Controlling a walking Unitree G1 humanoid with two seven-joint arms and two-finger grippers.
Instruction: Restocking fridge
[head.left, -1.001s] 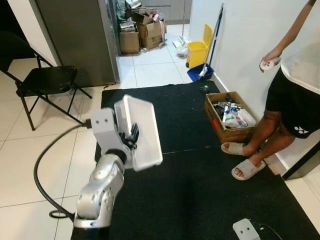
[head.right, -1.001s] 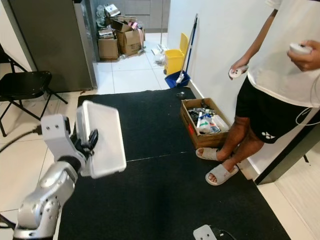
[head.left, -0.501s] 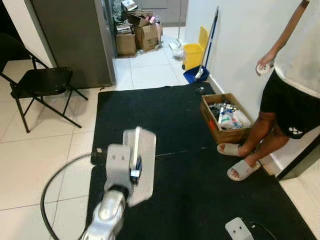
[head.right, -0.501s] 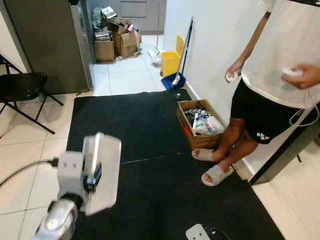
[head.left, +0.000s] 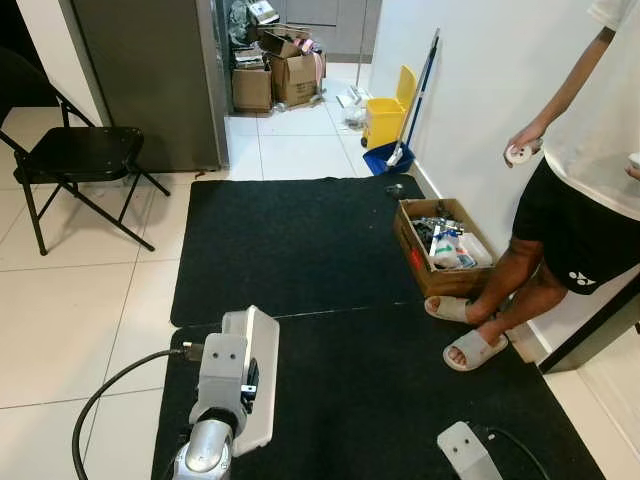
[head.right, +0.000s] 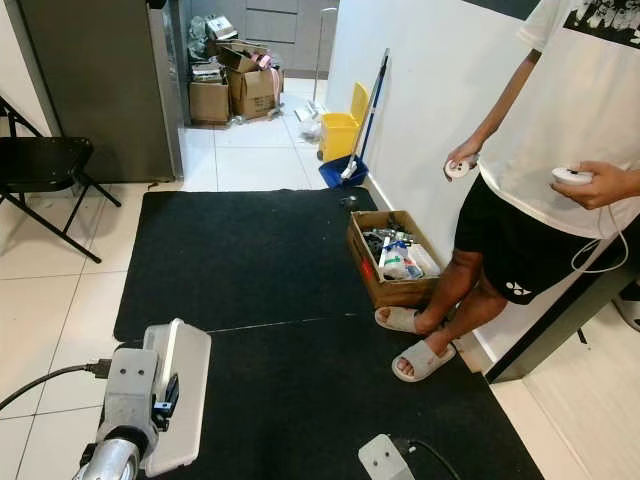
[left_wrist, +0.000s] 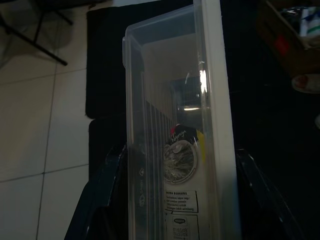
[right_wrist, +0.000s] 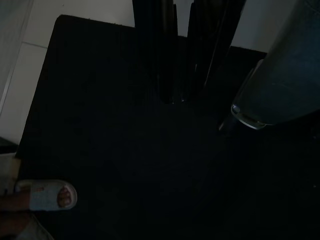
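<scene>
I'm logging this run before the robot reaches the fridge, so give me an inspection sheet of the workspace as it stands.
Surface: white tile floor with a black mat laid over it.
Job's things: clear plastic container with a labelled packet inside, held edge-on; grey fridge ahead on the left, door shut.
Clutter: cardboard box of supplies by the wall; stacked cartons; blue dustpan and mop; folding chair.
Hands: left hand clamps the container; right hand hangs idle over the mat.
Cables: black cable from the left arm; another from the right arm.
Surroundings: a person in sandals holding controllers.
</scene>
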